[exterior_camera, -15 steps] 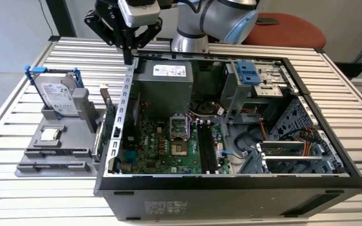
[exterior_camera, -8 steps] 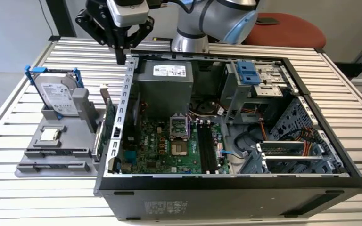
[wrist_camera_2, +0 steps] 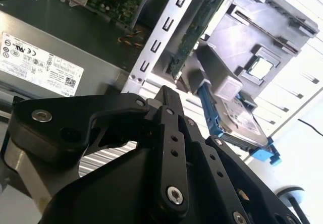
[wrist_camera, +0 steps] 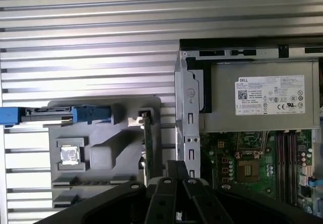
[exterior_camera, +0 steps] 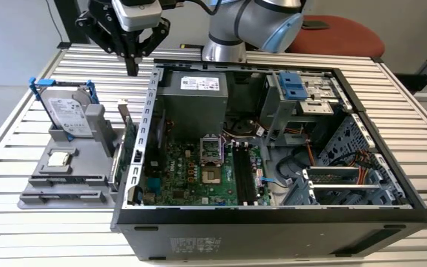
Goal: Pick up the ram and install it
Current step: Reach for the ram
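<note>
Tabletop [exterior_camera: 413, 128]: ram [exterior_camera: 71, 179] seemingly apart from end effector [exterior_camera: 132, 67]

Exterior view: illumination is bright, even and diffuse, and no hard shadows fall. The white slatted counter [exterior_camera: 20, 239] reflects strongly. The interior of the computer case [exterior_camera: 273, 225] is dimmer, with shade along its inner walls. The black hand [exterior_camera: 132, 65] shows little surface detail.

Second wrist view: the counter is overexposed to near white. The hand reads as a dark mass with small highlights on its screws.

First wrist view: glare bands run along the counter slats.
</note>
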